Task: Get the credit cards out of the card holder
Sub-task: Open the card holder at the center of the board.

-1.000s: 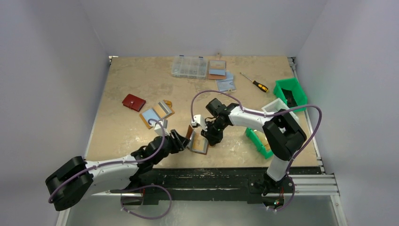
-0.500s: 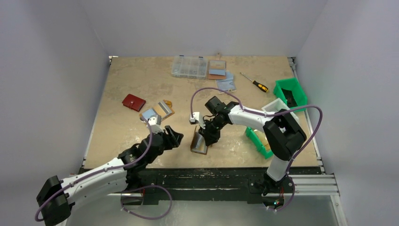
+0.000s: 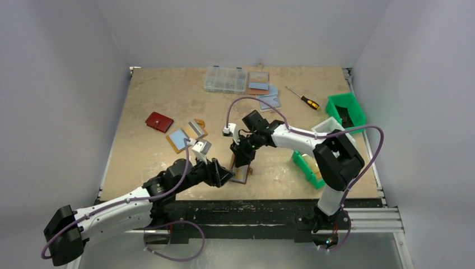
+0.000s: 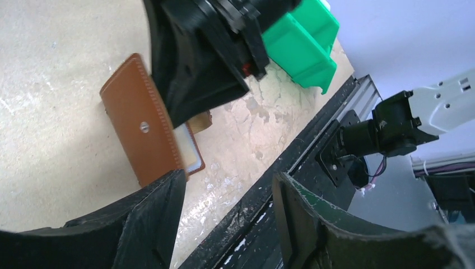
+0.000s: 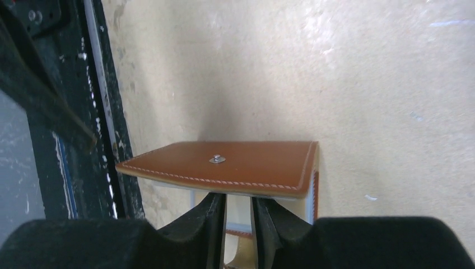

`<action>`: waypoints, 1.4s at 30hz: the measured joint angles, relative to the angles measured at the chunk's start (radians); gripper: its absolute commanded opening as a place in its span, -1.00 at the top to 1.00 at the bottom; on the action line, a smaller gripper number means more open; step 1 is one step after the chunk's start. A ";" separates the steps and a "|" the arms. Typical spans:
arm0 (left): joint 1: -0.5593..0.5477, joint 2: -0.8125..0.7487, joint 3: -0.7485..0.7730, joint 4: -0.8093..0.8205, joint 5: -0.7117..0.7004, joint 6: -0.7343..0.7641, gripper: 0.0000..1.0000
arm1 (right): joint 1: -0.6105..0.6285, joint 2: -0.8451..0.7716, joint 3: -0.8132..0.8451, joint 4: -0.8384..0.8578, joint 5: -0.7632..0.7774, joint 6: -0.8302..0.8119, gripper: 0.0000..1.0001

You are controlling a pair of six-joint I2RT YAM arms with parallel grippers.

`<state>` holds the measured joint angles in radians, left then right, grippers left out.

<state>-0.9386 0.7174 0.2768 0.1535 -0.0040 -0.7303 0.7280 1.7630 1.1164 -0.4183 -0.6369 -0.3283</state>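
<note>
Right gripper (image 5: 238, 216) was under holder's raised cover, holding nothing; left gripper (image 4: 225, 190) gaped, empty. Should enter sleeves (image 4: 189, 147) squarely, nip card edge only.

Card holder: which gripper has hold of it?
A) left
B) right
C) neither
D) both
C: the right gripper is just under the card holder's raised brown cover but not gripping it, while the left gripper stands open beside it, gripping nothing.
</note>
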 measured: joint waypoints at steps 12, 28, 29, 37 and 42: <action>-0.017 0.195 0.001 0.182 0.051 0.120 -0.24 | 0.000 0.192 0.163 0.021 -0.049 0.054 0.37; -0.009 0.458 -0.024 0.311 -0.234 0.121 -0.15 | -0.014 0.228 0.243 -0.188 -0.163 -0.149 0.36; -0.003 0.476 -0.024 0.317 -0.237 0.119 -0.14 | -0.016 0.228 0.243 -0.200 -0.167 -0.158 0.36; 0.023 0.596 -0.024 0.401 -0.219 0.080 -0.09 | -0.056 0.195 0.242 -0.251 -0.169 -0.206 0.33; 0.032 0.608 -0.024 0.424 -0.192 0.048 -0.08 | -0.093 0.109 0.217 -0.253 -0.174 -0.219 0.21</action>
<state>-0.9070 1.3258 0.2531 0.5774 -0.1959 -0.6819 0.6350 1.8721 1.3338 -0.6716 -0.8112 -0.5468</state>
